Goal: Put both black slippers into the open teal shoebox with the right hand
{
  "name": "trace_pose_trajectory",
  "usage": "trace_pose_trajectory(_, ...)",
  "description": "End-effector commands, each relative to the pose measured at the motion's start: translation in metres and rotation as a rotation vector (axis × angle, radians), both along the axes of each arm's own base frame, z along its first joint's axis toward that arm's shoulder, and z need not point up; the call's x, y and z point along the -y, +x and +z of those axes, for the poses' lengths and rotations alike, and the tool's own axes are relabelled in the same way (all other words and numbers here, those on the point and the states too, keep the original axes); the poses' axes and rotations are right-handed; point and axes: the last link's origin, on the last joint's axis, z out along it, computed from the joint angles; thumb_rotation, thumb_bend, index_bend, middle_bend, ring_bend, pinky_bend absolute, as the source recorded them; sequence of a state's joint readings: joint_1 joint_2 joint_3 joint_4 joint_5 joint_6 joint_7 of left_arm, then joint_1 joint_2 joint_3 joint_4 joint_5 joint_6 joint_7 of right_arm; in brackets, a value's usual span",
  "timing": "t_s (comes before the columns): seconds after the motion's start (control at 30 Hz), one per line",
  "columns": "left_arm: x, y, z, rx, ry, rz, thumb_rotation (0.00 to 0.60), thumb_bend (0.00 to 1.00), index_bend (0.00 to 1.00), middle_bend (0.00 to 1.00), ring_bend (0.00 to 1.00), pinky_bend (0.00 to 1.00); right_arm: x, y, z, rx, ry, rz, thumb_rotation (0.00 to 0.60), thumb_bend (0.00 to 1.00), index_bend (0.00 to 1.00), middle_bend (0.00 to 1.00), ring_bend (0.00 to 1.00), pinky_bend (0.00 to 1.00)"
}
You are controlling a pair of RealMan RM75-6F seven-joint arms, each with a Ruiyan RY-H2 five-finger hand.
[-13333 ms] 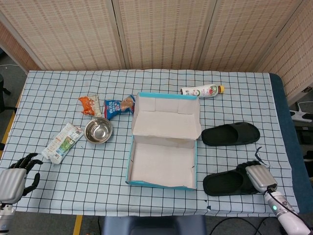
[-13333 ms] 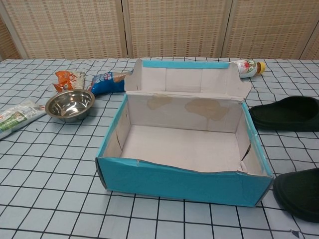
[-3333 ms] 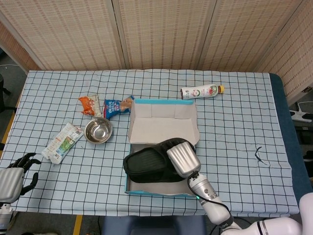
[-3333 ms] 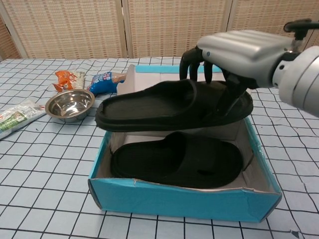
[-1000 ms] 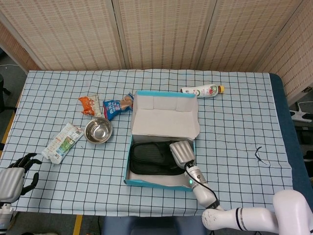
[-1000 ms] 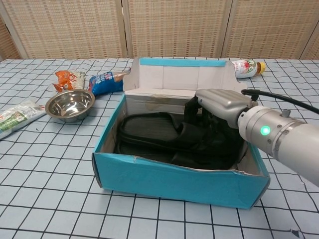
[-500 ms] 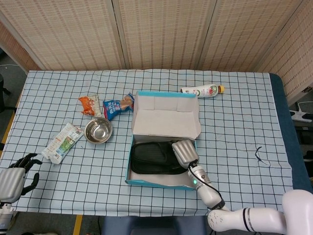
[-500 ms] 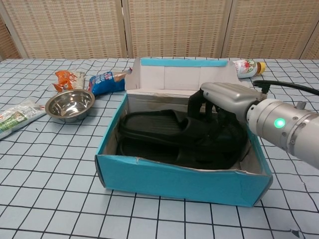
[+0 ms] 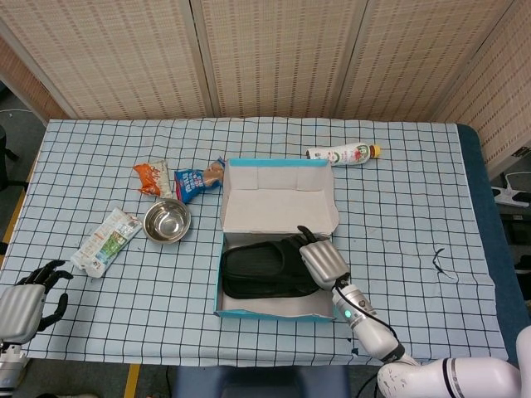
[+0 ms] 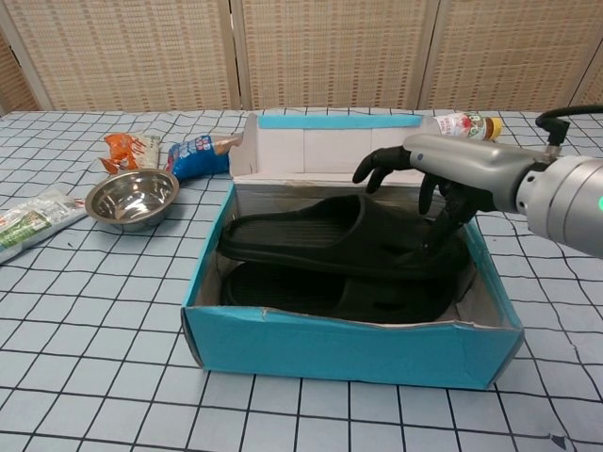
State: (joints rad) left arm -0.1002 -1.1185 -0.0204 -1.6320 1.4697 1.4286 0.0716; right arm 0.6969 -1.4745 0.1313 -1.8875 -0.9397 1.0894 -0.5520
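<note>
Checked cloth table: both black slippers [image 10: 339, 254] lie stacked inside the teal shoebox [image 10: 349, 344]
Right hand [image 10: 443, 174] hovers over the box's 3 o'clock end, fingers spread, holding nothing; left hand [image 9: 29, 303] rests at 8 o'clock, fingers apart; farther off, a steel bowl [image 9: 167, 220], snack packets [image 9: 178, 181] and a bottle [image 9: 342, 153], labels unreadable

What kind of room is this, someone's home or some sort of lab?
Probably a robot test space, not a home. A table in a checked cloth stands before woven folding screens, and unrelated props sit together on it: a teal shoebox, a steel bowl, snack packets.
</note>
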Motion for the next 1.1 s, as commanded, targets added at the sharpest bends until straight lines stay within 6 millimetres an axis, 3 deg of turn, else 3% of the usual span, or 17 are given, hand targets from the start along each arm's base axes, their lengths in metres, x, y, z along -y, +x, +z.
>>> trace_pose_trajectory(0.03,0.000,0.000,0.000,0.006,0.001,0.002,0.600,0.51,0.36,0.18,0.25,0.42,-0.004,0.000,0.006,0.014,0.005,0.010,0.600,0.05,0.13,0.15,0.00,0.34)
trace_pose_trajectory(0.23,0.000,0.001,0.003,0.011,0.013,-0.005,0.600,0.51,0.36,0.18,0.25,0.42,-0.021,-0.018,0.047,-0.005,-0.090,0.053,0.600,0.05,0.12,0.14,0.00,0.32)
trace_pose_trajectory(0.4,0.000,0.002,0.005,0.007,0.025,-0.018,0.600,0.51,0.35,0.18,0.25,0.42,-0.055,-0.076,0.095,-0.141,-0.307,0.096,0.600,0.05,0.12,0.14,0.00,0.30)
trace_pose_trajectory(0.53,0.000,0.002,0.005,0.009,0.029,-0.020,0.600,0.51,0.34,0.18,0.25,0.42,-0.064,-0.095,0.103,-0.178,-0.346,0.092,0.600,0.05,0.13,0.14,0.00,0.28)
trace_pose_trajectory(0.6,0.001,0.003,0.004,0.006,0.031,-0.024,0.600,0.51,0.33,0.18,0.25,0.42,-0.074,-0.125,0.113,-0.224,-0.378,0.046,0.600,0.05,0.14,0.14,0.00,0.26)
trace_pose_trajectory(0.63,0.002,0.004,0.003,-0.005,0.024,-0.031,0.600,0.51,0.32,0.18,0.25,0.42,-0.080,-0.159,0.121,-0.262,-0.375,-0.067,0.600,0.05,0.14,0.14,0.00,0.24)
trace_pose_trajectory(0.7,0.002,0.006,0.000,-0.011,0.023,-0.038,0.600,0.51,0.32,0.18,0.25,0.42,-0.078,-0.185,0.128,-0.234,-0.376,-0.123,0.600,0.05,0.14,0.13,0.00,0.21)
trace_pose_trajectory(0.9,0.001,0.007,-0.003,-0.023,0.019,-0.047,0.600,0.51,0.31,0.18,0.25,0.42,-0.070,-0.203,0.129,-0.195,-0.435,-0.082,0.600,0.03,0.17,0.13,0.00,0.15)
trace_pose_trajectory(1.1,0.001,0.004,-0.001,-0.013,0.024,-0.037,0.600,0.51,0.31,0.18,0.25,0.42,-0.075,-0.203,0.124,-0.212,-0.412,-0.081,0.600,0.03,0.16,0.13,0.00,0.15)
